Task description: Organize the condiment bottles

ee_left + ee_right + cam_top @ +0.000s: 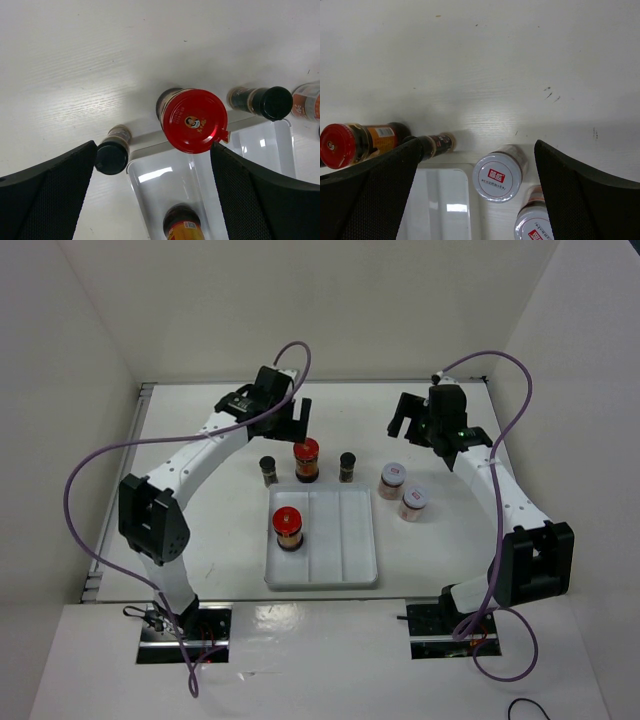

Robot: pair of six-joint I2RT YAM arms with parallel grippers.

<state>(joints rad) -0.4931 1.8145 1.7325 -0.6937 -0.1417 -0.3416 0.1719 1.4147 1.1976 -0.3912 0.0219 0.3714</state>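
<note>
Item: red-capped jar, upright on the bench, just behind the far edge of the white tray. Position: directly beneath the left hand, jaws wide, empty, flanking the cap; left arm nearer. Other: right hand, wide, empty, above a pale-lidded jar.

White counter, matte, few tiny scuffs. White three-section tray sits front-middle. Just behind tray's far edge, loose row of three: black-capped dark jar on left, red-capped jar middle, second black-capped dark jar on right. Off tray's far right corner: squat pinkish jar, second pinkish jar just beside it, bit nearer. All upright.
</note>
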